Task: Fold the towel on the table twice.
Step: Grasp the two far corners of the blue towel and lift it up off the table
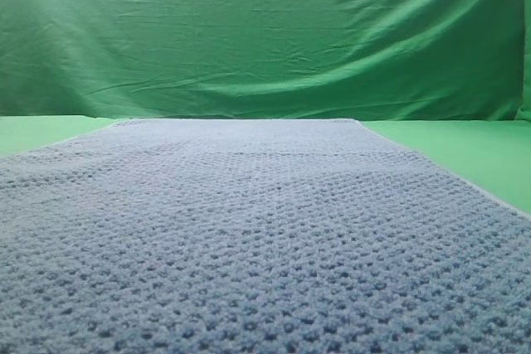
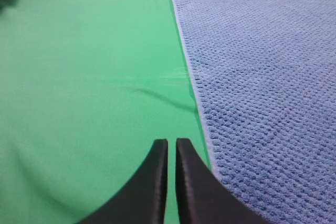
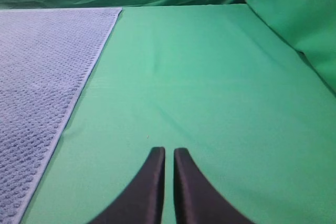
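Observation:
The blue-grey waffle-weave towel (image 1: 249, 238) lies flat and spread out on the green table (image 1: 473, 155), filling most of the exterior high view. No gripper shows in that view. In the left wrist view my left gripper (image 2: 171, 142) is shut and empty, above bare table just left of the towel's pale left edge (image 2: 202, 114). In the right wrist view my right gripper (image 3: 169, 151) is shut and empty, above bare table well right of the towel's right edge (image 3: 73, 108).
A wrinkled green cloth backdrop (image 1: 265, 31) hangs behind the table. It bulges in at the right of the right wrist view (image 3: 299, 14). Bare green table (image 2: 89, 87) lies on both sides of the towel.

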Action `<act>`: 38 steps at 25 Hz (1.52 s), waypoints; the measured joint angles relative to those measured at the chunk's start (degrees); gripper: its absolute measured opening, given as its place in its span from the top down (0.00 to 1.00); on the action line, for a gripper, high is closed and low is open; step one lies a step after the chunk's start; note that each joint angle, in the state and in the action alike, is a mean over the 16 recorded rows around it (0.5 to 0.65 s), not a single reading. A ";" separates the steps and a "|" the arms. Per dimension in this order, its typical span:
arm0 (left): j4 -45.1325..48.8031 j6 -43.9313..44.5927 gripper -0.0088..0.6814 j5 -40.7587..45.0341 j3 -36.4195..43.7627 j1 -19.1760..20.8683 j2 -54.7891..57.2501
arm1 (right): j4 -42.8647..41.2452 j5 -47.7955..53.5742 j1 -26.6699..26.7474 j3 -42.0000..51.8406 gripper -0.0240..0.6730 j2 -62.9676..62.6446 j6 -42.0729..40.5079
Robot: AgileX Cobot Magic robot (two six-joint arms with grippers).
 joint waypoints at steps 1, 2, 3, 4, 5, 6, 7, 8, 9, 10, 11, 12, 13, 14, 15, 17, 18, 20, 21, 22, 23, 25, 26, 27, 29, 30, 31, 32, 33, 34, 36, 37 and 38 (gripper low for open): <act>0.00 0.00 0.91 0.00 0.00 0.00 0.00 | 0.00 0.00 0.00 0.00 0.89 0.00 0.00; 0.00 0.00 0.91 0.00 0.00 0.00 0.00 | 0.00 0.00 0.00 0.00 0.89 0.00 0.00; 0.00 0.00 0.91 0.00 0.00 0.00 0.00 | 0.00 0.00 0.00 0.00 0.89 0.00 0.00; 0.00 0.00 0.91 0.00 0.00 0.00 0.00 | 0.00 0.00 0.00 0.00 0.89 0.00 0.00; 0.00 0.00 0.91 0.00 0.00 0.00 0.00 | 0.00 0.00 0.00 0.00 0.89 0.00 0.00; 0.00 0.00 0.91 0.00 0.00 0.00 0.00 | 0.00 0.00 0.00 0.00 0.89 0.00 0.00; 0.00 0.00 0.91 0.00 0.00 0.00 0.00 | 0.00 0.00 0.00 0.00 0.89 0.00 0.00; 0.00 0.00 0.91 0.00 0.00 0.00 0.00 | 0.00 0.00 0.00 0.00 0.89 0.00 0.00; 0.00 0.00 0.91 0.00 0.00 0.00 0.00 | 0.00 0.00 0.00 0.00 0.89 0.00 0.00; 0.00 0.00 0.91 0.00 0.00 0.00 0.00 | 0.00 0.00 0.00 0.00 0.89 0.00 0.00; 0.00 0.00 0.91 0.00 0.00 0.00 0.00 | 0.00 0.00 0.00 0.00 0.89 0.00 0.00; 0.00 0.00 0.91 0.00 0.00 0.00 0.00 | 0.00 0.00 0.00 0.00 0.89 0.00 0.00; 0.00 0.00 0.91 0.00 0.00 0.00 0.00 | 0.00 0.00 0.00 0.00 0.89 0.00 0.00; 0.00 0.00 0.91 0.00 0.00 0.00 0.00 | 0.00 0.00 0.00 0.00 0.89 0.00 0.00; 0.00 0.00 0.91 0.00 0.00 0.00 0.00 | 0.00 0.00 0.00 0.00 0.89 0.00 0.00; 0.00 0.00 0.91 0.00 0.00 0.00 0.00 | 0.00 0.00 0.00 0.00 0.89 0.00 0.00; 0.00 0.00 0.91 0.00 0.00 0.00 0.00 | 0.00 0.00 0.00 0.00 0.89 0.00 0.00; 0.00 0.00 0.91 -0.03 0.00 0.00 0.00 | 0.00 0.00 0.00 0.00 0.89 0.00 0.00; -0.02 0.00 0.91 -0.08 0.01 0.00 0.00 | 0.00 0.00 0.00 0.00 0.89 0.00 0.00; -0.09 0.00 0.91 -0.19 0.01 0.00 0.00 | 0.00 0.00 0.00 0.00 0.89 0.00 0.00; -0.19 0.00 0.91 -0.39 0.02 0.00 0.00 | 0.00 -0.02 0.00 0.00 0.89 0.00 0.00; -0.42 0.00 0.91 -1.11 0.03 0.00 0.00 | 0.00 -0.16 0.00 0.01 0.89 0.00 0.00; -0.54 0.00 0.91 -1.66 0.03 0.00 0.00 | 0.01 -0.34 0.00 0.01 0.89 0.00 0.00; -0.66 0.00 0.91 -2.33 0.04 0.00 0.00 | 0.01 -0.61 0.00 0.02 0.89 0.00 0.00; -0.90 0.00 0.91 -3.98 0.05 0.00 0.00 | 0.03 -1.56 0.00 0.04 0.89 0.00 0.00; -1.04 0.00 0.91 -4.96 0.06 0.00 0.00 | 0.03 -2.23 0.00 0.04 0.89 0.00 0.00; -1.20 0.00 0.91 -6.03 0.06 0.00 0.00 | 0.04 -3.04 0.00 0.05 0.89 0.00 0.01; -1.38 0.00 0.91 -7.16 0.07 0.00 0.00 | 0.05 -3.95 0.00 0.06 0.89 0.00 0.01; -1.57 -0.01 0.91 -8.34 0.07 0.00 0.00 | 0.05 -4.95 0.00 0.07 0.89 0.00 0.03; -1.77 -0.06 0.91 -9.55 0.08 0.00 0.00 | 0.06 -6.02 0.00 0.07 0.89 0.00 0.04; -2.33 -0.41 0.91 -12.12 0.09 0.00 0.00 | 0.07 -8.38 0.00 0.09 0.89 0.00 0.07; -2.64 -0.76 0.91 -13.46 0.09 0.00 0.00 | 0.08 -9.69 0.00 0.10 0.89 0.00 0.09; -2.94 -1.24 0.91 -14.80 0.09 0.00 0.00 | 0.08 -11.10 0.00 0.10 0.89 0.00 0.14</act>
